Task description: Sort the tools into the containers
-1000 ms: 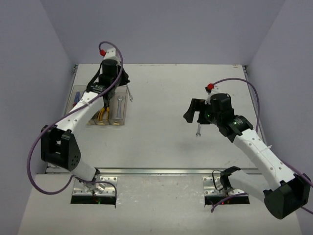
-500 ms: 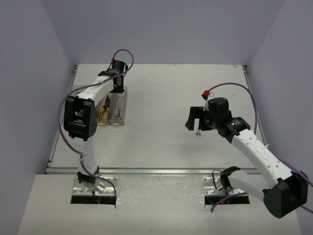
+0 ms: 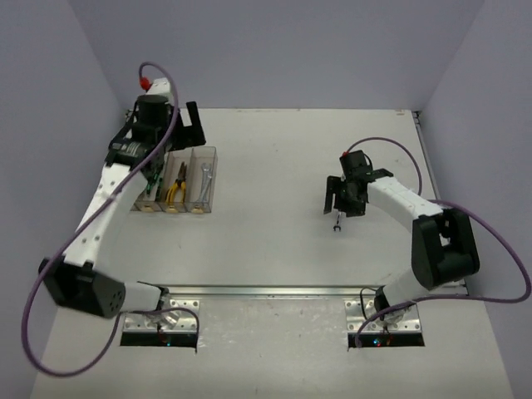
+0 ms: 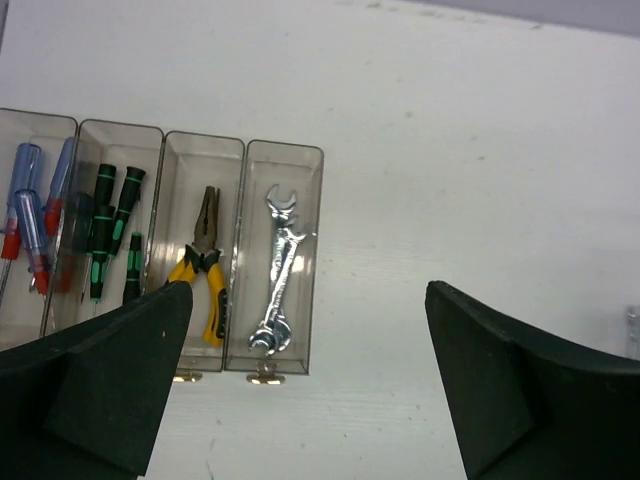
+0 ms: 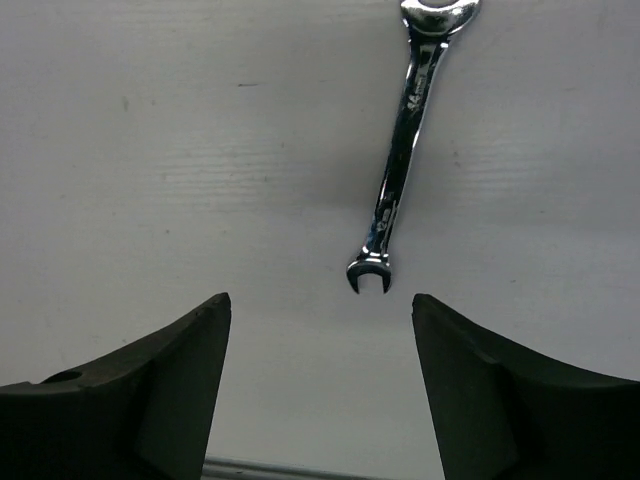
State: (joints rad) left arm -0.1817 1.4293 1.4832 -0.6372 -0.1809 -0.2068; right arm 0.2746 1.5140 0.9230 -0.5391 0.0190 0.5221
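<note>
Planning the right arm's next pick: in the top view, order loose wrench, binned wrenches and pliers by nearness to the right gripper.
1. Loose wrench, at the right gripper.
2. Binned wrenches, rightmost bin.
3. Pliers, further left.

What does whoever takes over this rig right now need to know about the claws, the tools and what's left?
Left claw: open, empty, hanging above the bins.
Right claw: open, empty, low over the table, with the loose wrench just ahead of its fingertips.
Done: blue/red screwdrivers in the end bin, black/green screwdrivers next, pliers third, wrenches in the fourth.
Left: grasp the loose wrench and set it in with the other wrenches. No other loose tool shows in the top view.
</note>
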